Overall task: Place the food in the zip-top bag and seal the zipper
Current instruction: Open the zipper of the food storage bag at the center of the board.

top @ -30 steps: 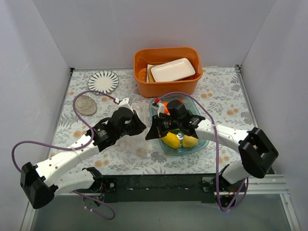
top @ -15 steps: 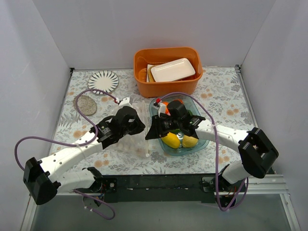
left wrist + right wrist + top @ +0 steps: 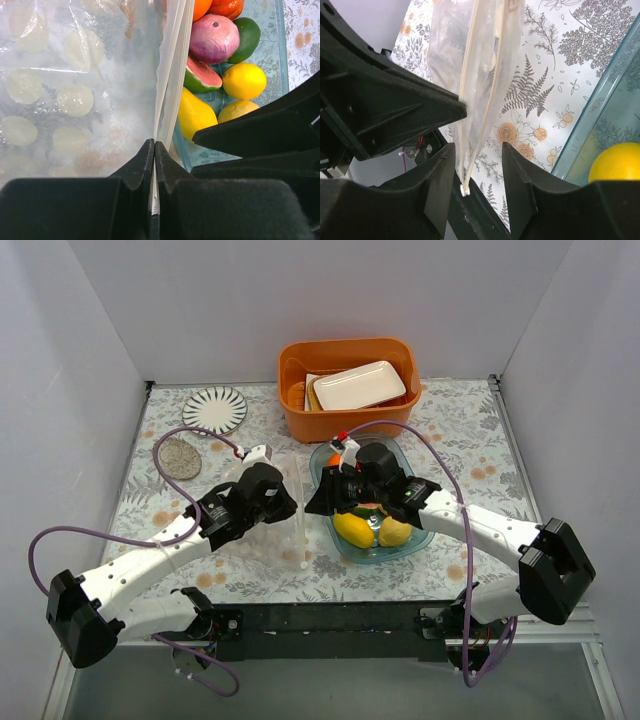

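Right arm (image 3: 480,525) shifted toward 12 o'clock. Your left gripper (image 3: 154,150) pinches whitish zipper strip (image 3: 170,75), anchoring clear dotted zip-top bag (image 3: 75,100); right gripper (image 3: 479,165), spread, lines up on mouth edge, likely to part it.

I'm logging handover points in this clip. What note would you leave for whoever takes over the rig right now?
Left pincer: shut on the zipper edge of the zip-top bag.
Right pincer: open, fingers either side of the zipper's end, not clamped.
Food: all visible pieces lie in the blue-tinted tray beside the bag; none seen in the bag.
Done: bag edge gripped by one pincer.
To do: open the mouth, load the food, seal the zipper.
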Motion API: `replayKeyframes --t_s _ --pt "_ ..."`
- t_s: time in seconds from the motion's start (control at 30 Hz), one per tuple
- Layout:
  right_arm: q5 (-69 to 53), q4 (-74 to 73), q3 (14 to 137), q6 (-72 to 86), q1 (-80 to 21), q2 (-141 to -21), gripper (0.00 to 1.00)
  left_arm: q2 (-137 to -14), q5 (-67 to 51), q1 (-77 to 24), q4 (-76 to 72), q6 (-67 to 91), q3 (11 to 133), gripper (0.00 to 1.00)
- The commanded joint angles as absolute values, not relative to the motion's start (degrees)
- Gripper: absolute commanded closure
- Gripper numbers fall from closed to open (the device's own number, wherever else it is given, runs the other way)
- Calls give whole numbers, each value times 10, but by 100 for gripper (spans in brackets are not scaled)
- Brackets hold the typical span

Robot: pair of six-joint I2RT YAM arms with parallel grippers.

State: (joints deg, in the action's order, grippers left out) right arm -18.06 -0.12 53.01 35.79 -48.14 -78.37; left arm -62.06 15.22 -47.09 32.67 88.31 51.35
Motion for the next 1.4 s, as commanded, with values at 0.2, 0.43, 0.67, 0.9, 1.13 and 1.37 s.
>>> replayKeyframes --t_s 0.2,0.43,0.67,0.9,1.13,1.37 --pt "-162 11 584 350 -484 -828 52 -601 144 -470 329 886 511 100" --pt "-154 3 592 337 -484 -860 55 -598 144 -470 330 886 515 100" --pt "-166 -12 610 332 -485 -906 91 -592 180 -470 377 889 527 100" --pt "-149 -52 656 323 -490 -959 99 -611 272 -468 566 938 603 100" --pt "-120 -108 722 316 -502 -1028 99 -622 324 -461 687 965 694 100" --pt "-73 -146 755 317 -514 -1056 99 -652 337 -457 731 969 708 100"
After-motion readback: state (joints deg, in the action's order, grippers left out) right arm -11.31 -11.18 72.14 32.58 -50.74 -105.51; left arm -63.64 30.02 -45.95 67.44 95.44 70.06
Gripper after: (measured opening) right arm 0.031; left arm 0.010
